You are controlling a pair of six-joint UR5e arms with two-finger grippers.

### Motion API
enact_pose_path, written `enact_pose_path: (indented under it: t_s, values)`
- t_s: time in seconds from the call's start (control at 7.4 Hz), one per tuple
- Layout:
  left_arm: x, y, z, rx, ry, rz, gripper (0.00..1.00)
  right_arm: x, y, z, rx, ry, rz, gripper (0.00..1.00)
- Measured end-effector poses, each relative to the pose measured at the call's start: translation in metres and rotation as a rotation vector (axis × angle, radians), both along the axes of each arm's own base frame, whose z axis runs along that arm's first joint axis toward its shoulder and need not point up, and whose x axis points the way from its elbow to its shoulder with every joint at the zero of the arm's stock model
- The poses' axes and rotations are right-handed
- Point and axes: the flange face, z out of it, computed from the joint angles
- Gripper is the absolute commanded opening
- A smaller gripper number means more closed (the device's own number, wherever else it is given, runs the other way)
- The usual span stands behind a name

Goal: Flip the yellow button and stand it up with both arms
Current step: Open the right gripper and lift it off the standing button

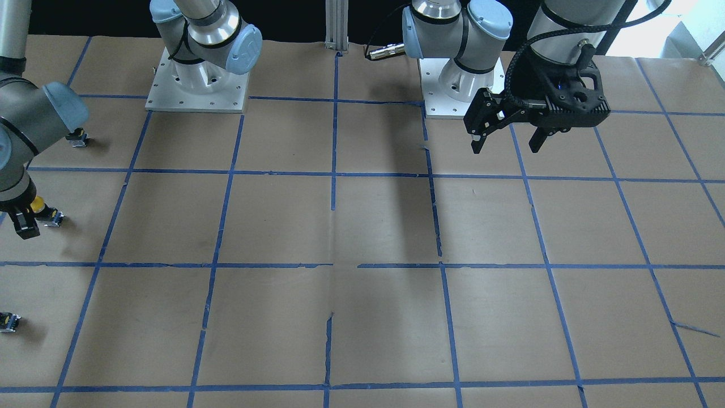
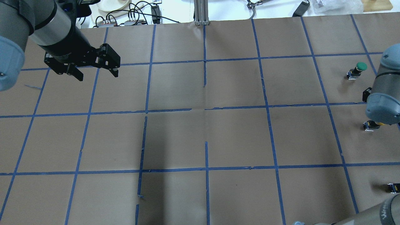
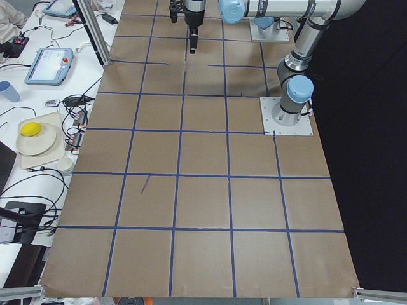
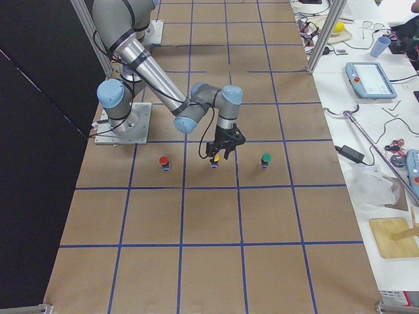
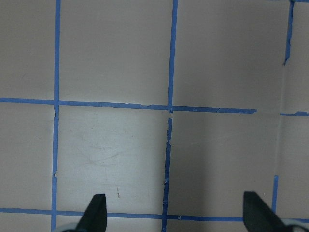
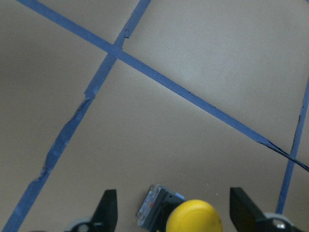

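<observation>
The yellow button (image 6: pixel 194 218) stands upright on the brown paper, its yellow cap toward the right wrist camera and its grey body (image 6: pixel 155 205) behind. It also shows in the front view (image 1: pixel 39 206), the overhead view (image 2: pixel 372 125) and the right side view (image 4: pixel 213 163). My right gripper (image 6: pixel 174 195) is open, low over the table, one finger (image 6: pixel 107 211) on each side of the button. It shows at the left edge of the front view (image 1: pixel 25 222). My left gripper (image 1: pixel 507 144) is open and empty, held high near its base; it also shows in the overhead view (image 2: pixel 97 73) and the left wrist view (image 5: pixel 176 212).
A green-capped button (image 2: pixel 357 68) stands farther from the robot than the yellow one, and a red-capped button (image 4: pixel 164 161) stands nearer the robot. The two arm bases (image 1: pixel 197 85) stand on the table's robot side. The table is brown paper with a blue tape grid (image 2: pixel 204 107).
</observation>
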Motion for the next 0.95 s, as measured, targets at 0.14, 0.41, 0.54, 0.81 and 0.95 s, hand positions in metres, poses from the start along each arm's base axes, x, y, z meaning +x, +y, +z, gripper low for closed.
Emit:
enact_pose_path:
  t_s: [0.14,0.41,0.54,0.81,0.95]
  values:
    - [0.000,0.000,0.000,-0.001,0.000,0.000,1.00,0.002,0.001,0.008,-0.008,0.002,0.012,1.00]
    - [0.000,0.001,0.001,-0.002,0.000,-0.001,1.00,0.011,0.004,0.035,0.037,-0.073,0.128,1.00]
    - [0.000,0.001,0.001,-0.002,0.000,-0.002,1.00,0.020,0.006,0.061,0.037,-0.143,0.179,1.00]
    - [0.000,0.001,0.000,-0.002,0.000,-0.002,1.00,0.048,0.014,0.130,0.009,-0.304,0.265,1.00]
    - [0.000,0.001,0.000,-0.001,0.000,-0.002,1.00,0.068,0.016,0.158,0.003,-0.367,0.318,1.00]
